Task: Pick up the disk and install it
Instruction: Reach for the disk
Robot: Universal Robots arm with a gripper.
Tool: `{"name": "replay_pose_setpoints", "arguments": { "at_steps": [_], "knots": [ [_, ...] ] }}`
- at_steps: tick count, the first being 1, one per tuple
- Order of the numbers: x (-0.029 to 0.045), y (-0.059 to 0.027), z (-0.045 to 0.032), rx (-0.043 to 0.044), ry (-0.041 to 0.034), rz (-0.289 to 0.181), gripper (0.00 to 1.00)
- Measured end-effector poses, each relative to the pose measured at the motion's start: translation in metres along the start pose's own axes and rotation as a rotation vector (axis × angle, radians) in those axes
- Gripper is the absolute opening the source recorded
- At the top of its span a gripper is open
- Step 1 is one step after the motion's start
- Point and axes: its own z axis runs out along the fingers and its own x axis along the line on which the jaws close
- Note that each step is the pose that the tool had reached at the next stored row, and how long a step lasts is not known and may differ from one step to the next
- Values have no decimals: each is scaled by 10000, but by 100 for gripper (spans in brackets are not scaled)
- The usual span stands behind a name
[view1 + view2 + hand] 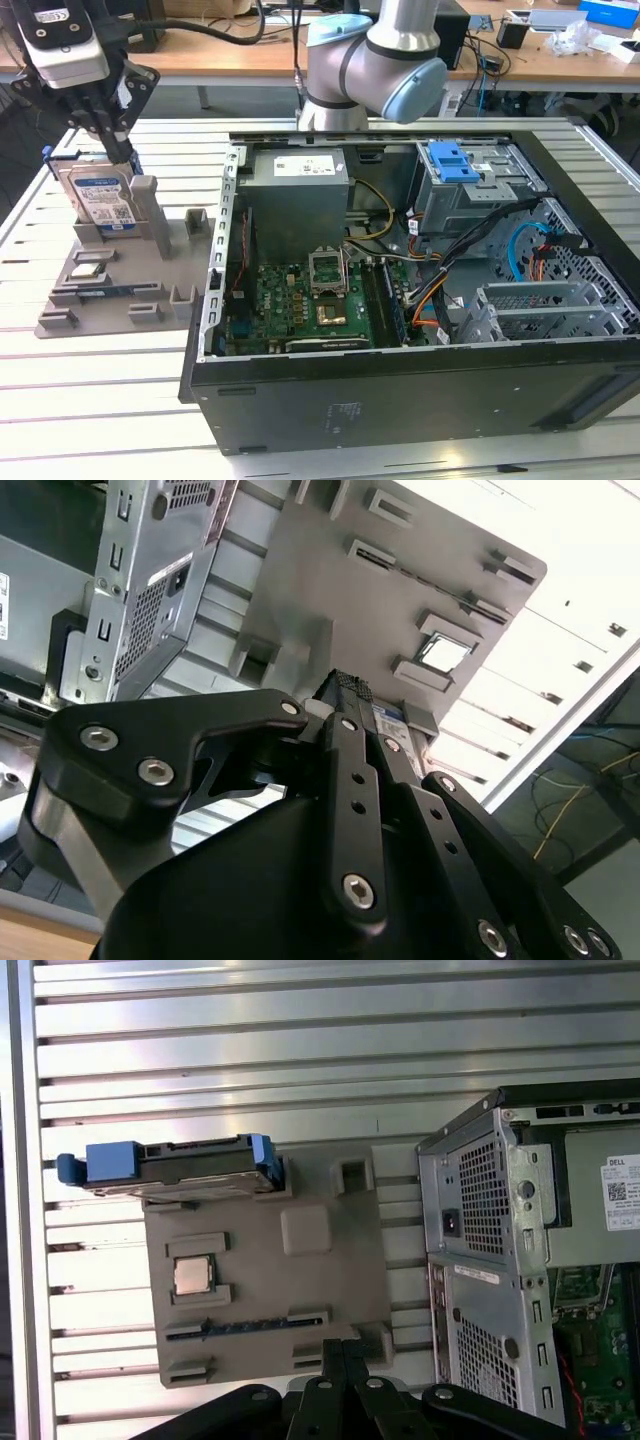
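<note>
From my station, the gripper (pixel 123 152) hangs over the grey parts tray (pixel 135 275), fingers pressed together with nothing pinched between them. Both wrist views give the same reading: the black fingers meet at their tips (pixel 340 1348) (pixel 345 686).

The disk (pixel 100 195) stands on its long edge in a slot along one edge of the tray, its white-and-blue label facing the exterior camera. In the first wrist view I see it (pixel 185 1165) from above, its blue carrier frame (pixel 110 1160) wrapped around the edges and sticking out past the tray's (pixel 300 1290) side. It sits whole in its slot, not gripped. In the exterior view the fingertips line up with the disk's top edge, but I cannot tell whether they touch it.

A processor chip (pixel 192 1275) lies flat in a pocket near the middle of the tray, just beside the disk's slot; I also see it in the exterior view (pixel 88 266) and the second wrist view (pixel 443 653). A dark, narrow strip that looks like a memory stick (pixel 250 1324) lies in a slot on the far side of the chip from the disk.

The open computer case (pixel 400 390) lies just beside the tray, on the exterior view's right. Tray and case both rest on a slatted metal table (pixel 100 400).
</note>
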Motion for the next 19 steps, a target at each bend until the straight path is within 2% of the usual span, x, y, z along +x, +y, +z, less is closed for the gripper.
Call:
{"name": "replay_pose_setpoints", "arguments": {
  "at_steps": [3,8,11,19],
  "knots": [
    [71,-6,-2,0,-1,-1,11],
    [146,-11,-4,0,0,0,11],
    [234,-17,-6,0,0,0,11],
    [385,-29,-10,0,-1,0,11]
  ]
}}
